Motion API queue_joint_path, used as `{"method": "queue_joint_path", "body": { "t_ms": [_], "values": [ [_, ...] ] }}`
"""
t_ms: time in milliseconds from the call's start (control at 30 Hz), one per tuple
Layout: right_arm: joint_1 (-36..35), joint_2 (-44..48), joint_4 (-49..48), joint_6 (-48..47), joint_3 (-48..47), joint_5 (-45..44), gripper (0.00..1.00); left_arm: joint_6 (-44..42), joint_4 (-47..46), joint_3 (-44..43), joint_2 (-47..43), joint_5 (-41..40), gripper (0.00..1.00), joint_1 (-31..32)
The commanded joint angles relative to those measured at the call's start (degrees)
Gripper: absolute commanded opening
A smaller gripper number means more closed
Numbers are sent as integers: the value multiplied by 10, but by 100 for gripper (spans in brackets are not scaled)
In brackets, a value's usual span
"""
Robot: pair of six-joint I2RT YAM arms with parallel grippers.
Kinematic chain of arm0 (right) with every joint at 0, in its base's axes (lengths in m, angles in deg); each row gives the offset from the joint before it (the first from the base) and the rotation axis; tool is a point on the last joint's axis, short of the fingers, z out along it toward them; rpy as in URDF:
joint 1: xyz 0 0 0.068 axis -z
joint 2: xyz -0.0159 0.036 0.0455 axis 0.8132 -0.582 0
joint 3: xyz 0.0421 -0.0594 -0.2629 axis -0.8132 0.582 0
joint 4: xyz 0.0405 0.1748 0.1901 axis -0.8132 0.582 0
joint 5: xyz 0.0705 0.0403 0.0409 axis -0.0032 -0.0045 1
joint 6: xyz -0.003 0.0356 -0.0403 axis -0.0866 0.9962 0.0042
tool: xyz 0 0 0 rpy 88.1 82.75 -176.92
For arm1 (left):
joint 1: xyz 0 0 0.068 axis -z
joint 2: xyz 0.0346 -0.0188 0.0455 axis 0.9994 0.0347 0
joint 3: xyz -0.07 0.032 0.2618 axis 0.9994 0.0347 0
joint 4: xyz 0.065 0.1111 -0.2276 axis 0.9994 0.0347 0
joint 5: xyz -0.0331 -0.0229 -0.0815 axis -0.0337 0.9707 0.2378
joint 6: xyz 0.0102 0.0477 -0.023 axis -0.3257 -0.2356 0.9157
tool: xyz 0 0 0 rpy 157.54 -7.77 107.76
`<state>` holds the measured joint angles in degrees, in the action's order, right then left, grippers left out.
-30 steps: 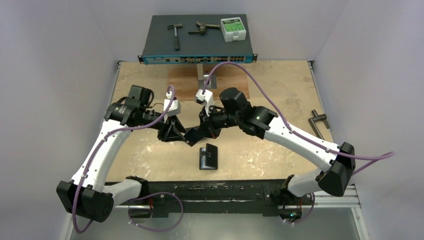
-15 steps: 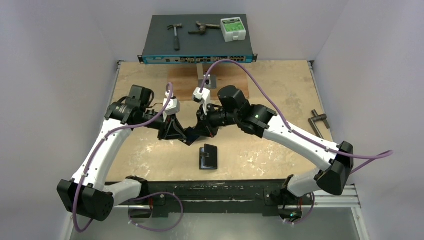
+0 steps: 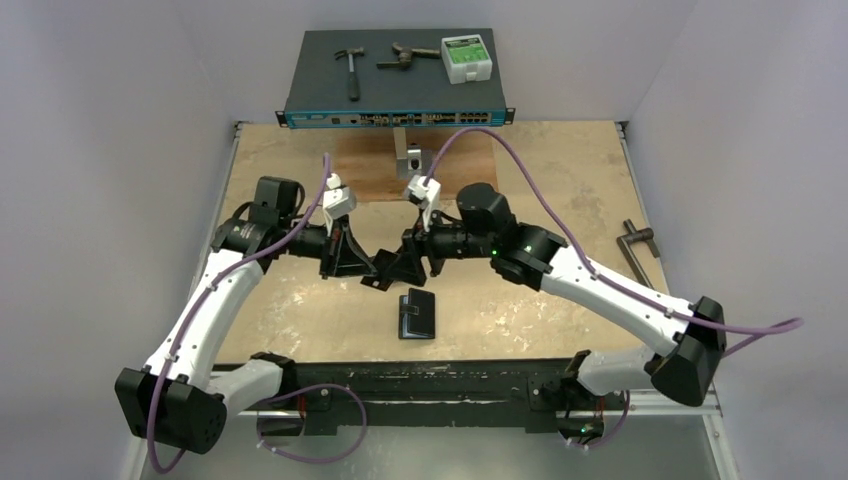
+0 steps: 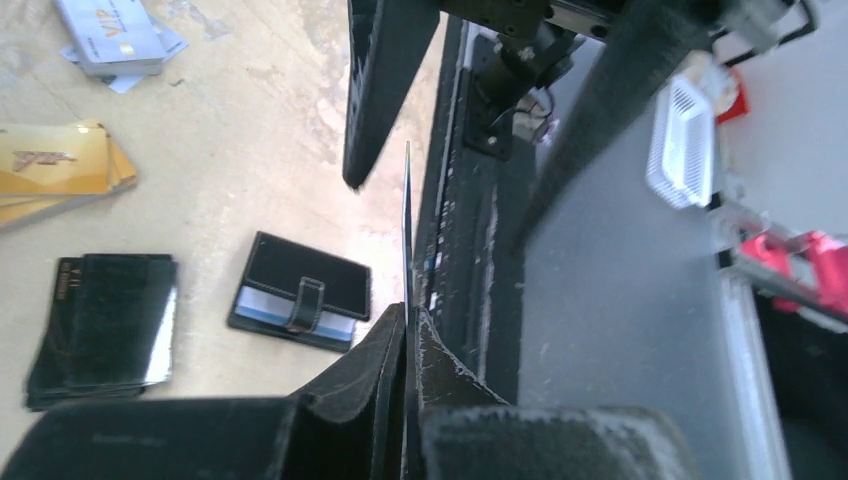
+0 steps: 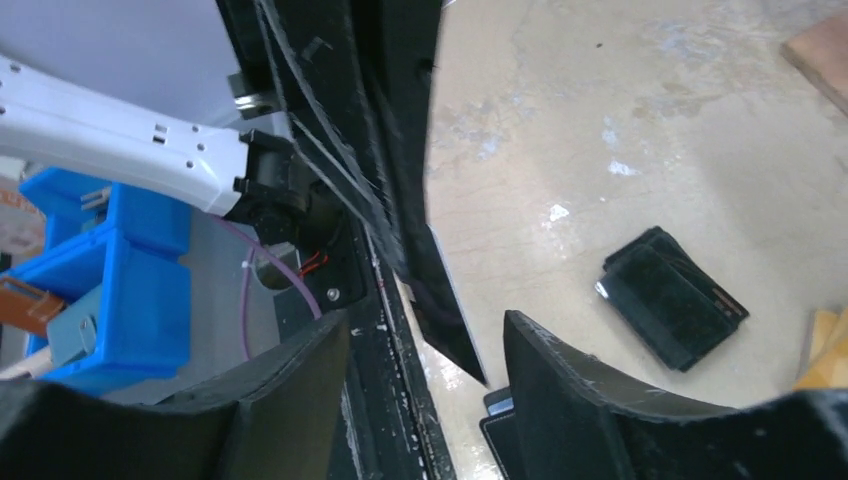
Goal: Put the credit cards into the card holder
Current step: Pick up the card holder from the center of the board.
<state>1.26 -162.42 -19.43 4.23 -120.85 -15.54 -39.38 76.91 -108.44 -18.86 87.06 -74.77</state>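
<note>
**Card pinched on edge above the counter, holder waiting below**

The left end effector [image 4: 410, 322] is clamped together on 1 thin card [image 4: 407, 230], held on edge well above the counter [image 4: 250, 150]. The right end effector [image 5: 425, 325] has its jaws apart and grips nothing, though it sits just beside the left one. The card holder [image 4: 300, 292] lies flat on the counter near the front edge, below both arms. It looks folded, with its snap tab across the pale edge.

To do this well, the right arm should back off before the left moves, so the card is not knocked askew. As I read it, the holder needs opening and steadying first. The card can then go in corner first at a shallow angle, since so thin a pinch may let it pivot.

The left wrist view shows the card only edge-on, but the top view shows that it is black. The left wrist view also shows the gold cards [image 4: 55, 170], the silver cards [image 4: 115, 40] and a black stack [image 4: 100, 318] on the counter. The top view hides all of these behind the arms. The right wrist view shows the gap between its own jaws.
</note>
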Motion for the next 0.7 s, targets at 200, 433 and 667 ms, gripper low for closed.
{"method": "queue_joint_path", "body": {
  "t_ms": [200,433,667],
  "values": [
    [98,139,-276,183,180,67,61,299,-181,11,-38,92,0,-13],
    [98,134,-470,296,242,130,58,417,-297,44,-47,79,0,-13],
    [94,117,-533,344,261,118,53,524,-408,77,-54,61,0,-14]
  ]
}}
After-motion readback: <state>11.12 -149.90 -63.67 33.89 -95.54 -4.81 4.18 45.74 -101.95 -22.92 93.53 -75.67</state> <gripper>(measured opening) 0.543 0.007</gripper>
